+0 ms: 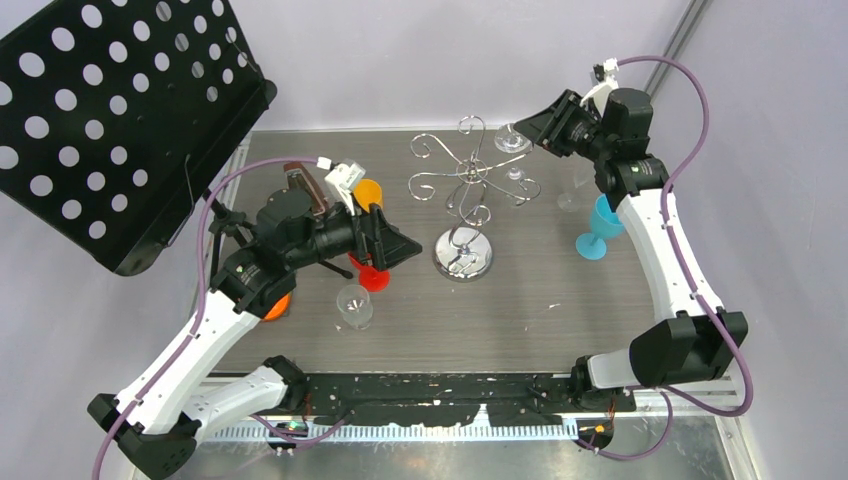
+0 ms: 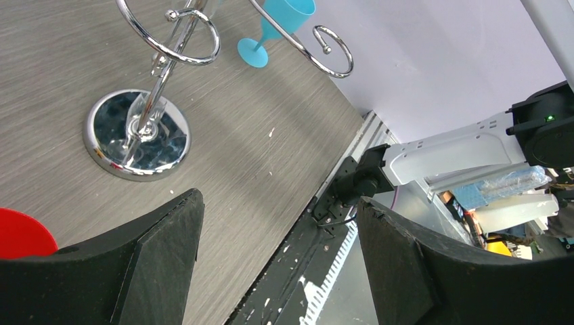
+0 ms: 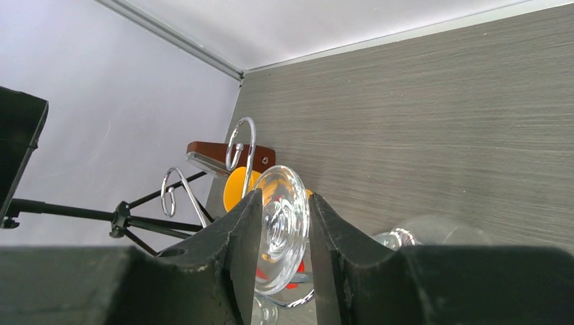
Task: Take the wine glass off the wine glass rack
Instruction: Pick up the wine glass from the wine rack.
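Observation:
The chrome wine glass rack (image 1: pixel 466 185) stands mid-table on its round mirrored base (image 1: pixel 463 254). My right gripper (image 1: pixel 522 133) is at the rack's far right scroll arm, closing on the round clear foot of the wine glass (image 1: pixel 512 140). In the right wrist view the foot (image 3: pixel 282 223) sits between both fingers, with the stem below and a chrome wire under it. I cannot tell whether the glass rests on the wire. My left gripper (image 1: pixel 405 246) is open and empty, left of the base. The left wrist view shows the base (image 2: pixel 135 135) ahead of my left gripper (image 2: pixel 277 223).
A red cup (image 1: pixel 372 275) and an orange cup (image 1: pixel 368 192) are by the left gripper. A clear glass (image 1: pixel 354 305) stands in front of them. A blue goblet (image 1: pixel 598 226) and another clear glass (image 1: pixel 572 193) stand at the right. A black perforated music stand (image 1: pixel 110 110) overhangs the far left.

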`<state>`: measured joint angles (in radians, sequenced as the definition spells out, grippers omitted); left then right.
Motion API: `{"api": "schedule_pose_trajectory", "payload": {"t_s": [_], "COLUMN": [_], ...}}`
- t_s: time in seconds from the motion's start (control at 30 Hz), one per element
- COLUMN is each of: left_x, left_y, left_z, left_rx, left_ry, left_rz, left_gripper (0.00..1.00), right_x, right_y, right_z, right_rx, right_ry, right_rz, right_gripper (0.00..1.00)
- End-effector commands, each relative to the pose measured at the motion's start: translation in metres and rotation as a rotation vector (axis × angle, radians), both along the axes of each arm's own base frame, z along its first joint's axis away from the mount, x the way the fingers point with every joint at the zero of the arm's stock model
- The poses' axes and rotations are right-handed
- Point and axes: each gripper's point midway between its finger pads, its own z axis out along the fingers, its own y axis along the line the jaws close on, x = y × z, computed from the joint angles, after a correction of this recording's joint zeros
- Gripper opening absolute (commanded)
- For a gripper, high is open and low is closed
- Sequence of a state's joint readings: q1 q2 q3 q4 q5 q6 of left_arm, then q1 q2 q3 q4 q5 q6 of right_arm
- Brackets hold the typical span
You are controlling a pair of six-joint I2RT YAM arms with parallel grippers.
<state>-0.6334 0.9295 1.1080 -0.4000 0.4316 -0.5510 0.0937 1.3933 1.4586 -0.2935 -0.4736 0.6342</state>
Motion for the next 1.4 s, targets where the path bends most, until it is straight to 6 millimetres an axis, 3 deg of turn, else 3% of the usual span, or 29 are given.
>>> {"api": "schedule_pose_trajectory", "payload": {"t_s": [0.0, 0.23, 0.63, 0.83, 1.37], "left_x": [-0.001, -0.001, -0.001, 0.0, 0.003], "left_y": [-0.002, -0.003, -0.003, -0.004, -0.008], "left_z": [0.012, 0.011, 0.009, 0.008, 0.002], "left_rx": [-0.042, -0.044, -0.042, -0.037, -0.024], "left_ry": [-0.037, -0.032, -0.023, -0.02, -0.006], "left_rz": [-0.015, -0.019, -0.02, -0.021, -0.03], "left_gripper": [0.82, 0.81, 0.82, 0.82, 0.82], "right_x": [-0.022, -0.027, -0.029, -0.031, -0.023], "right_y": [0.012, 0.014, 0.016, 0.015, -0.024], "right_z": [0.025, 0.023, 0.013, 0.021, 0.048], "right_rx": [0.042, 0.058, 0.079, 0.118, 0.334], "right_ry": [-0.06, -0.047, 0.001, 0.006, -0.007], "right_rz": [0.074, 0.088, 0.094, 0.068, -0.122], "right_gripper": [0.36, 0.34, 0.06, 0.06, 0.06]}}
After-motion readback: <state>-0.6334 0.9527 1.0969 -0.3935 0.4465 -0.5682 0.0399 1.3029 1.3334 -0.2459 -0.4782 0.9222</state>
